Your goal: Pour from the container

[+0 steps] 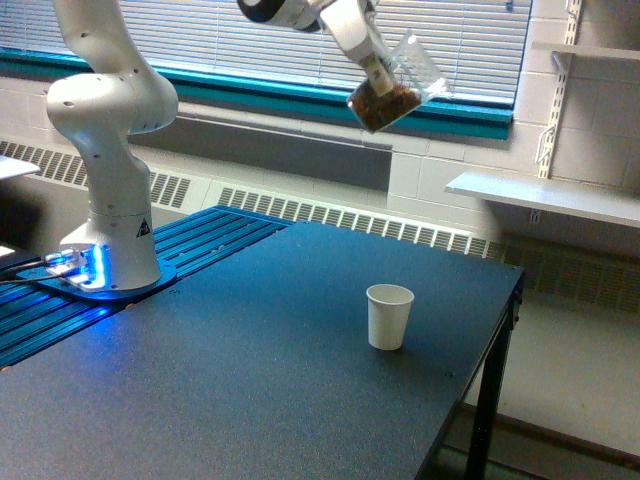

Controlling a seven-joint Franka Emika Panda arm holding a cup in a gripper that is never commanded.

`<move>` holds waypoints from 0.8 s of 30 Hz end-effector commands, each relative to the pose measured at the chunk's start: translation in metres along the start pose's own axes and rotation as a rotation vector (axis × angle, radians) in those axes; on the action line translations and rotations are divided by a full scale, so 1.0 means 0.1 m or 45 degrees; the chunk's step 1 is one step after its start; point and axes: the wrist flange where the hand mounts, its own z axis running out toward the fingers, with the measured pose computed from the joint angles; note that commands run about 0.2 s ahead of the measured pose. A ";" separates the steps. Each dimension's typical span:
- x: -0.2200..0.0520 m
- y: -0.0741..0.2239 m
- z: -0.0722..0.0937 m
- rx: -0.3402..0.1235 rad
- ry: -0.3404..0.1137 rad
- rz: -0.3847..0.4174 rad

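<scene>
A small clear cup [397,85] with brown granular stuff in its lower part hangs high above the table, tilted with its mouth toward the exterior view's right. My gripper [378,72] is shut on it from the left side. A white paper cup [389,316] stands upright on the dark table [250,380], well below the clear cup and nearly straight under it. No grains are falling.
The arm's white base [110,200] stands at the exterior view's left on a blue-lit plate. The table's right edge [495,350] drops off just beyond the paper cup. A white shelf [540,195] and window blinds line the back wall.
</scene>
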 end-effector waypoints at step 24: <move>-0.93 0.28 0.57 -0.100 -0.157 -0.054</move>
